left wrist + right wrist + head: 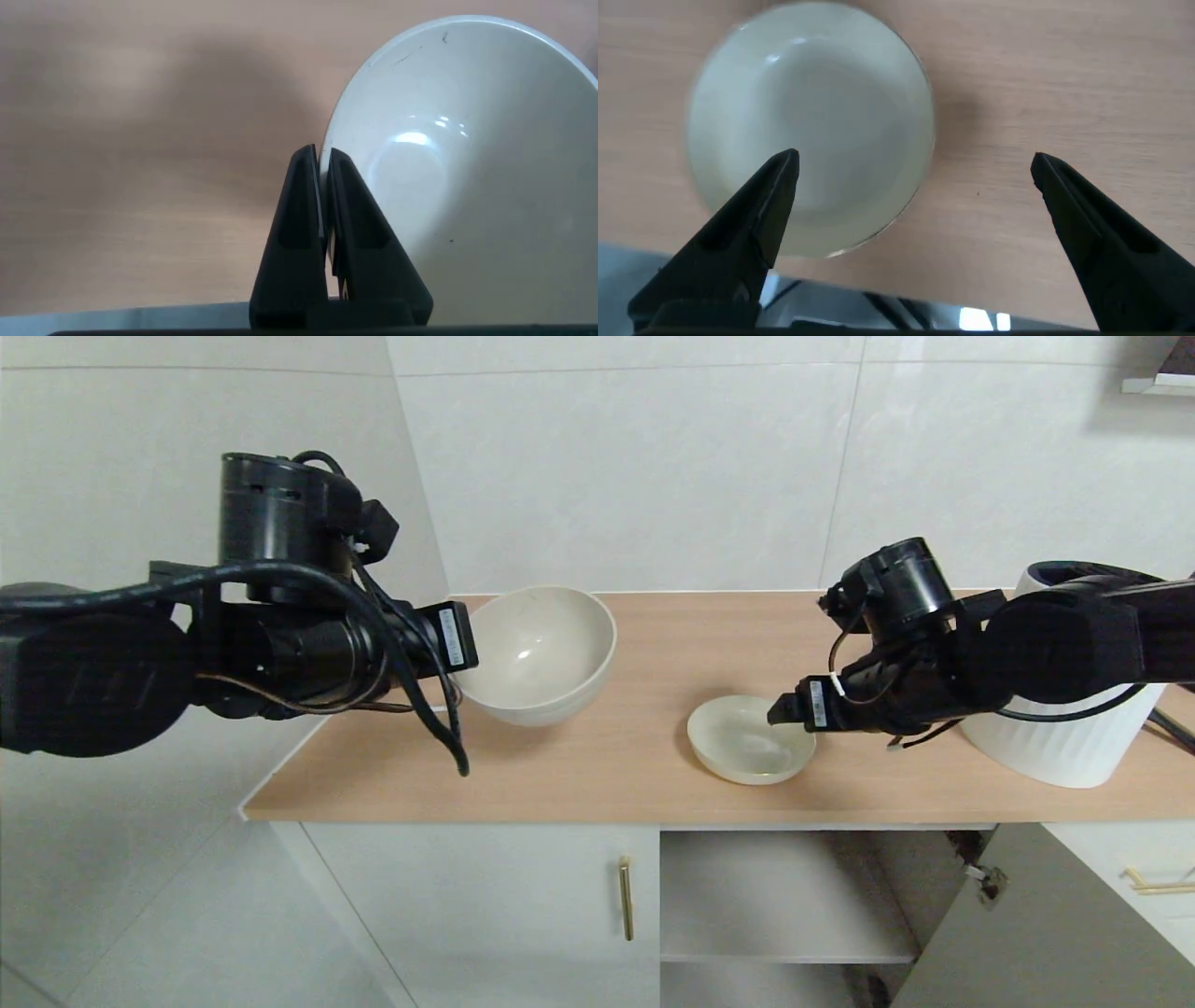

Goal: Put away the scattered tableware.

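The left gripper (459,644) is clamped on the rim of the large bowl (541,649), near the left end of the wooden counter (607,775). In the left wrist view its two fingers (304,210) stand almost together with the thin edge of the large bowl (467,140) pinched between them, one finger inside the rim and one outside. The bowl is tilted, its opening turned up and toward the robot. Whether its underside touches the counter I cannot tell.

The right gripper (794,709) is spread wide and has hold of nothing. It hangs over the right-hand edge of the small dish (747,742), which sits upright on the counter near the front edge, well apart from the large bowl. In the right wrist view one finger (757,219) is over the inside of the small dish (813,121) and the other is over bare wood beside it, so the near rim lies between them. The gripper (915,161) does not appear to touch the dish.

A white ribbed pot (1064,737) stands at the right end of the counter, behind the right arm. Below, one cupboard door (523,905) with a gold handle is shut. Beside it a compartment stands open with a white shelf (775,896) inside, its door (1027,933) swung out to the right
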`<state>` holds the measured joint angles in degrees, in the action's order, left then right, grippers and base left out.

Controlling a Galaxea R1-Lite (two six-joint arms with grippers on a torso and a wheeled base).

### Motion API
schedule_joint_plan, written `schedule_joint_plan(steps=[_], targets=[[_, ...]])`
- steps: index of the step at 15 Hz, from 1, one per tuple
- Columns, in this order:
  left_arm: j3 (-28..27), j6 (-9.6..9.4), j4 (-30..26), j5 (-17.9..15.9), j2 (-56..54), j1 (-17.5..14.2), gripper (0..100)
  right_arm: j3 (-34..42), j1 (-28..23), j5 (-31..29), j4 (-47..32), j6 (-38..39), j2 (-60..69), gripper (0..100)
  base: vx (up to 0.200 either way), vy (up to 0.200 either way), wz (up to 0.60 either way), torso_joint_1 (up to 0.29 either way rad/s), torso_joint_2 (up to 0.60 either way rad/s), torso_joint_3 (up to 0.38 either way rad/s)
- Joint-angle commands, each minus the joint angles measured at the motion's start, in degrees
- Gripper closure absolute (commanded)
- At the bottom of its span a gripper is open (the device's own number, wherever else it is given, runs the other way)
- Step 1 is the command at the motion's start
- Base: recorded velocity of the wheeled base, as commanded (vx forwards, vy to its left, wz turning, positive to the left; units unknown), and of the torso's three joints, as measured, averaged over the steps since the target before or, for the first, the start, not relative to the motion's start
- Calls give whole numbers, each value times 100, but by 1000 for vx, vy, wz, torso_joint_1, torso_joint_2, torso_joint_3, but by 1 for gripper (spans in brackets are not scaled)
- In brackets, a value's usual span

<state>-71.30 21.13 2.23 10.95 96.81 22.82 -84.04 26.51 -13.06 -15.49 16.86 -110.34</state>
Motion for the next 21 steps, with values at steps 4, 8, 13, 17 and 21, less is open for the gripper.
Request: schedule_joint_plan(steps=[4,8,13,17,21], targets=[[20,6,14,4,-162,-32,100,-77,-50,14,126,37,-506,0,0,0,0,0,0,0],[20,6,23,4,-162,-32,100,-77,-199,102,398,72,-673,100,0,0,0,0,0,0],[20,41,32,-5,-180,-32,100,-95,-217,435,442,248,-700,100,0,0,0,0,0,0],[117,41,5,30,-417,-32,100,134,-234,567,442,432,91,100,0,0,0,0,0,0],[1048,32,14,13,-1067,117,100,775,-173,1156,451,406,1366,100,0,0,0,0,0,0]])
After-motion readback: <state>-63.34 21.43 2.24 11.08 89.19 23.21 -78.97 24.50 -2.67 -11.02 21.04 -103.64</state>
